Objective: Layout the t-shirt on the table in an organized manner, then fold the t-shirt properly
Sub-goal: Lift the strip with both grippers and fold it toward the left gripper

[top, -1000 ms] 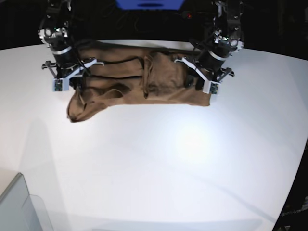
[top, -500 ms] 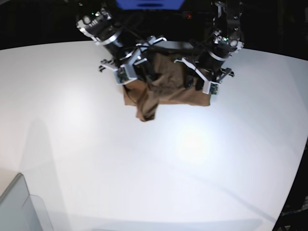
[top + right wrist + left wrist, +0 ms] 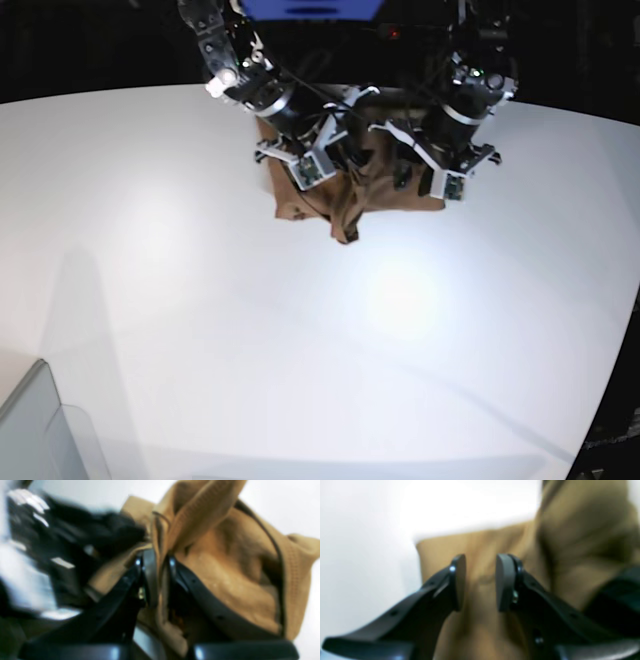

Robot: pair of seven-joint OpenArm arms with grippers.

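You see the t-shirt [image 3: 345, 195] bunched at the far middle of the white counter [image 3: 300, 340], whose curved edge meets a dark room; a grey bin [image 3: 40, 430] sits at the near left corner. The right gripper [image 3: 158, 562] has its jaws clamped on a tan fold. The left gripper [image 3: 480, 580] hovers over cloth, jaws apart, gripping nothing.

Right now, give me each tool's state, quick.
Left tool: open, poised over the shirt, holding nothing.
Right tool: shut on a fold of the shirt.
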